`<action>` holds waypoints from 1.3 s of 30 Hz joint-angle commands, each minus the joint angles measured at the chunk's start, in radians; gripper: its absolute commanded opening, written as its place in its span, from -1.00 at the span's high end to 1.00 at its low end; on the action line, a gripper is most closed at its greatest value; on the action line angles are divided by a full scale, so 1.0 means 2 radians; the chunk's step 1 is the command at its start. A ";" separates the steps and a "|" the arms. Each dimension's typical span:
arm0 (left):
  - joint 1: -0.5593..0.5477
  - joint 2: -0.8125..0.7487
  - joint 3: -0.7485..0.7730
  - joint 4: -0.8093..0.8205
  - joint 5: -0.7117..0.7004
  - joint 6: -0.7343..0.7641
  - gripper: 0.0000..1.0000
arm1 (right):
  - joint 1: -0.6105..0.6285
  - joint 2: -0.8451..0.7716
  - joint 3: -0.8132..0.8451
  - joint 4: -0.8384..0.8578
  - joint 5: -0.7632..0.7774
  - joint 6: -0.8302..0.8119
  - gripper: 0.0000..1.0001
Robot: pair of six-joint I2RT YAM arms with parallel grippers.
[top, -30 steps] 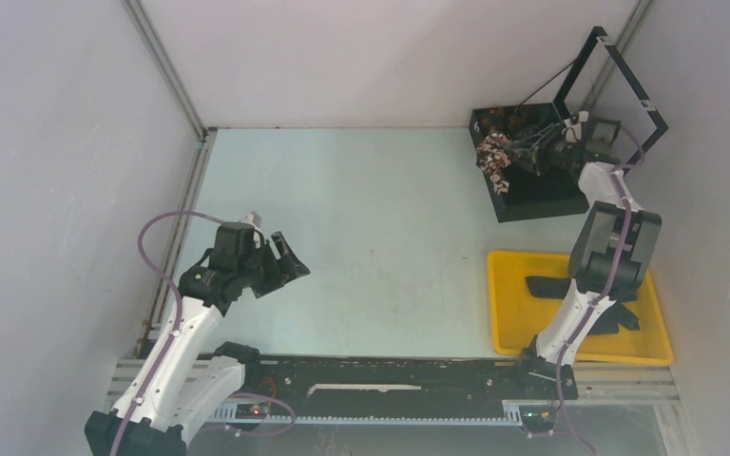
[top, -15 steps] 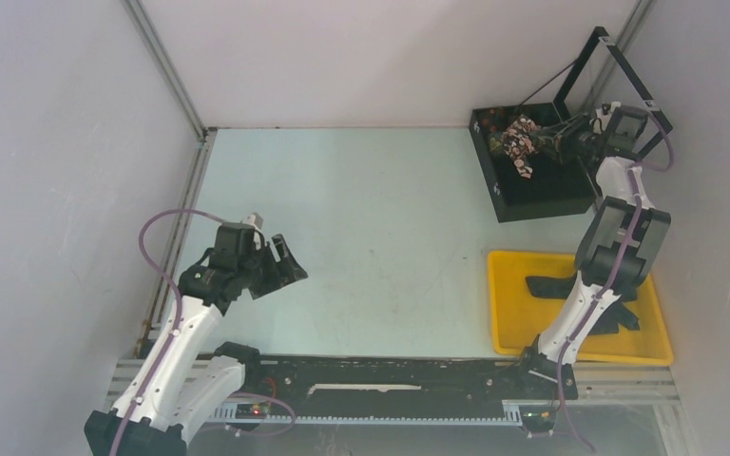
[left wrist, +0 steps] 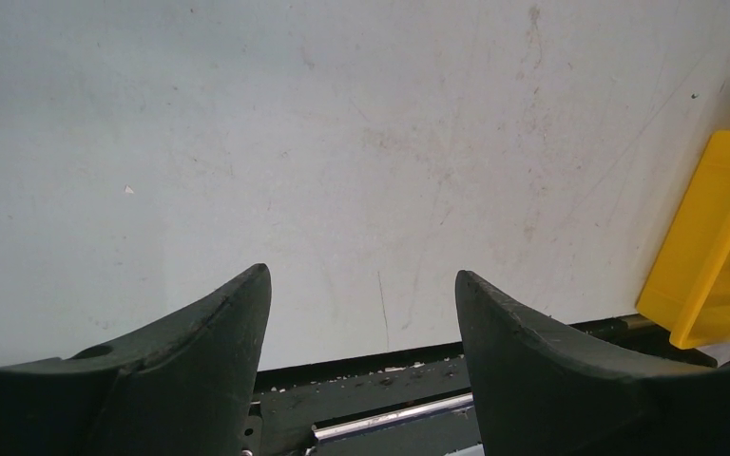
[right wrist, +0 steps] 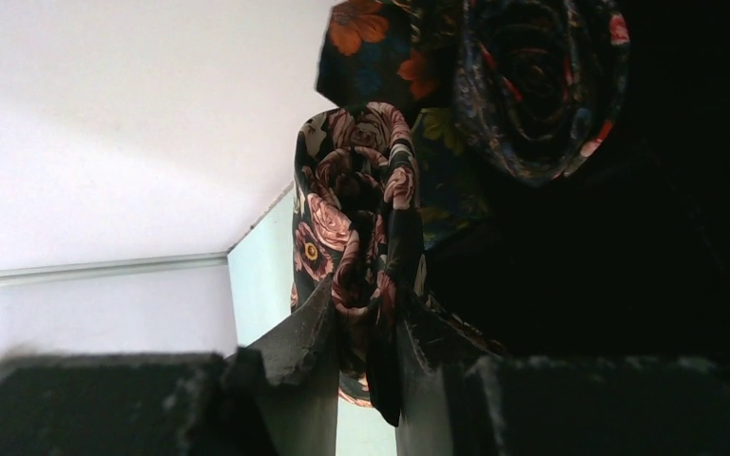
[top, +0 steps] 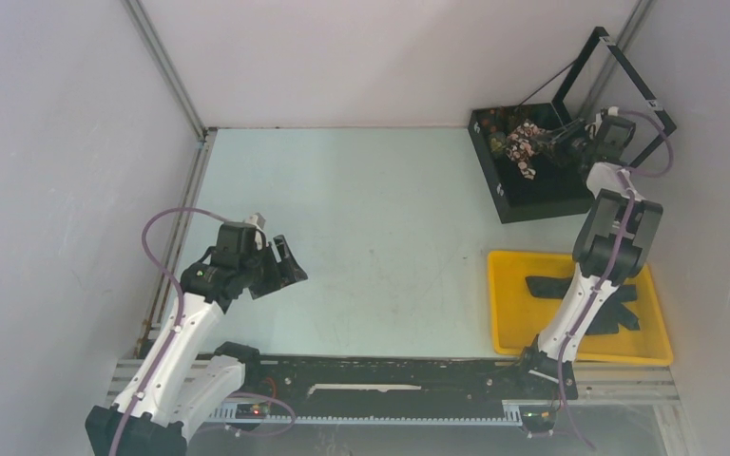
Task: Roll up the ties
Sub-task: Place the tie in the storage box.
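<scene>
My right gripper [top: 544, 144] reaches into the black box [top: 542, 199] at the back right and is shut on a rolled black tie with a pinkish floral pattern [top: 525, 144]. In the right wrist view the jaws pinch this rolled tie [right wrist: 356, 228] between them [right wrist: 366, 328]. A multicoloured patterned rolled tie [right wrist: 532, 76] lies just beyond it in the box. Dark plain ties [top: 556, 287] lie in the yellow tray [top: 504, 304]. My left gripper [top: 280, 266] is open and empty, hovering over the table at the left [left wrist: 361, 285].
The black box's open lid frame [top: 618, 76] stands against the right wall. A black rail [top: 390, 370] runs along the table's near edge. The yellow tray's corner shows in the left wrist view [left wrist: 713, 237].
My right gripper has carried the rolled floral tie from the box's left front towards its back right corner, deeper in. The left arm has hardly moved.
</scene>
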 commanded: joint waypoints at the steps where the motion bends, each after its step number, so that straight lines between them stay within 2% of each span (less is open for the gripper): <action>1: 0.004 -0.003 0.012 0.004 0.006 0.015 -0.51 | 0.010 0.023 -0.013 0.037 0.029 -0.003 0.58; 11: 0.003 -0.007 0.011 0.005 0.006 0.020 -0.51 | 0.032 0.031 -0.033 0.023 0.065 -0.036 0.58; 23: 0.003 -0.016 0.012 0.006 0.003 0.022 -0.50 | 0.039 0.014 -0.076 -0.035 0.126 -0.107 0.63; 29: 0.003 -0.018 0.011 0.007 0.005 0.024 -0.50 | 0.057 0.014 -0.067 -0.057 0.146 -0.130 0.63; 33: 0.004 -0.020 0.012 0.006 0.002 0.024 -0.50 | 0.077 0.009 -0.043 -0.109 0.203 -0.157 0.63; 39: 0.004 -0.024 0.012 0.006 0.000 0.024 -0.50 | 0.140 0.003 0.003 -0.203 0.339 -0.226 0.63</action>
